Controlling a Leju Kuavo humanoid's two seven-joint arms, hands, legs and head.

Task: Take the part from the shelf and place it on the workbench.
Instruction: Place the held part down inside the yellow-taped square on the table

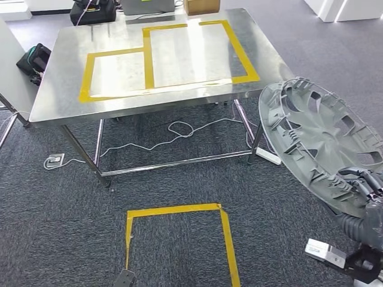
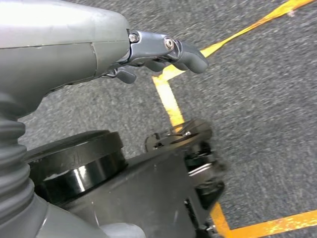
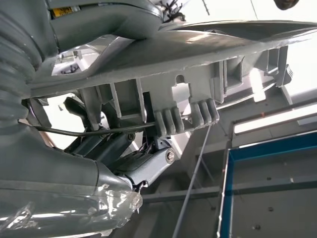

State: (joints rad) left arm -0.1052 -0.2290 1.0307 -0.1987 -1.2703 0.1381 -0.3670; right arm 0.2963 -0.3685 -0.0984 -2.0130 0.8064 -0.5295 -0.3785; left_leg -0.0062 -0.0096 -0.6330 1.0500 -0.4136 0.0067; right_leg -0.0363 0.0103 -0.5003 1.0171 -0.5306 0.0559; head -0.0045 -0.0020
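Note:
The part is a large grey plastic wheel cover [image 1: 316,137] with ribs and clips on its back. It hangs tilted in the air at the right, beside the workbench's near right corner. My right hand [image 1: 365,191] grips its lower rim. In the right wrist view the cover's ribbed rim [image 3: 186,44] lies across my right hand [image 3: 142,168], whose fingers reach up under it. The steel workbench [image 1: 67,66] stands ahead, marked with yellow tape rectangles [image 1: 149,54]. My left hand [image 2: 112,44] hangs over the carpet and holds nothing, its fingers [image 2: 186,49] stretched out.
A yellow tape outline [image 1: 181,209] marks the carpet in front of the bench. White cables and a power strip [image 1: 268,156] lie under the bench. A black bag [image 1: 33,60] sits at the left and a cardboard box [image 1: 201,6] at the far edge. A blue-framed shelf [image 3: 228,188] stands behind.

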